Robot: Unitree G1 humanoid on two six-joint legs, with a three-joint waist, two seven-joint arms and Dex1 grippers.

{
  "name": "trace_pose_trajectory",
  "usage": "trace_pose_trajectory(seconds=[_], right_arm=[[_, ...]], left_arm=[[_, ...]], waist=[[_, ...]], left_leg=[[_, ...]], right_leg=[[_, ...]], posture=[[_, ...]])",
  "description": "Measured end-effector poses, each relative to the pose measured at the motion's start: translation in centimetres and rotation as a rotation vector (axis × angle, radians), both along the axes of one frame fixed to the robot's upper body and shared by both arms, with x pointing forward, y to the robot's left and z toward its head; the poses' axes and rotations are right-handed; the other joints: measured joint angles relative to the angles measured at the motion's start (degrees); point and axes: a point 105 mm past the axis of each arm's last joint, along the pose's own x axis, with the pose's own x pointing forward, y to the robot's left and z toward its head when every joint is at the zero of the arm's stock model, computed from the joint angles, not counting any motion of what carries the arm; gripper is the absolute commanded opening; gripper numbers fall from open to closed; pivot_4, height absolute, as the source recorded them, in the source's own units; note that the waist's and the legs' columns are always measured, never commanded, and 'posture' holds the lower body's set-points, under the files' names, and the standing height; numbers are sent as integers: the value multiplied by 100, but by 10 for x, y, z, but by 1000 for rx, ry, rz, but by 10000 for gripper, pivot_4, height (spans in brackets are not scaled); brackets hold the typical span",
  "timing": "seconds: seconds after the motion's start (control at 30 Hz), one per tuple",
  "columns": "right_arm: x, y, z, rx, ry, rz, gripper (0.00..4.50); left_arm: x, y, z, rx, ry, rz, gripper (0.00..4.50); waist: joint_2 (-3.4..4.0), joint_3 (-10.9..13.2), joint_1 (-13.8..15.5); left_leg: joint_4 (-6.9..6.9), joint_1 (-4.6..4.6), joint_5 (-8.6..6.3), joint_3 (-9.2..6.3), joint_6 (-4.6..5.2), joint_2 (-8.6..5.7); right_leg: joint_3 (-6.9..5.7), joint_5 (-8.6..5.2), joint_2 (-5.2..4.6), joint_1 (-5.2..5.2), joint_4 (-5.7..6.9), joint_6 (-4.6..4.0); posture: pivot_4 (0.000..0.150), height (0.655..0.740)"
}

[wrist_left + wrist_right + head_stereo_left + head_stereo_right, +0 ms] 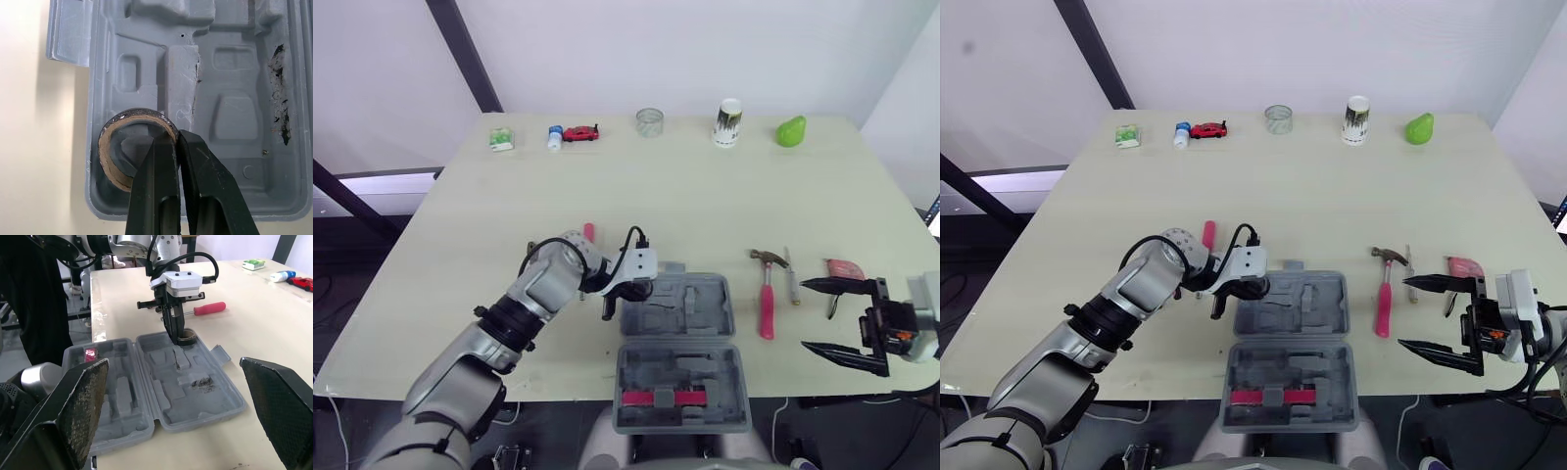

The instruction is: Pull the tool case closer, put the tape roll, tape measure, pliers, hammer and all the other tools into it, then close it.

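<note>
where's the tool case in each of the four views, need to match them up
Left eye view: tool case lies open, low centre.
Right eye view: same spot, a little right of centre.
Left wrist view: one half of it, seen close from above.
Right wrist view: both open halves across the foreground.
Shared landmark: left gripper pinching the tape roll at a corner of the case.

Grey case (715, 377) is lying wide open at the front edge of the table (705, 211). Left gripper (608, 313) points down at the case's far left corner. Right gripper (805, 315) hangs off to the right, fingers spread wide. Pink-handled hammer (766, 299) lies between them, with a thin tool (791, 279) just beside it.
</note>
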Motion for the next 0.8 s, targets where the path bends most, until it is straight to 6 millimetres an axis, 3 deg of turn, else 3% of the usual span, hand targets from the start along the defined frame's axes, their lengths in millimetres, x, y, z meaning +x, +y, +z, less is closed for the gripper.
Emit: trace_pose_trajectory(seconds=[0.8], right_arm=[[-5, -1, -8, -20, -11, -10, 45000]], left_arm=[[4, 7, 1, -47, 44, 76, 246]], waist=[[1, 0, -4]], left_leg=[[0, 1, 0, 0, 0, 0]], right_leg=[[0, 0, 0, 0, 1, 0]], posture=[[1500, 7400]])
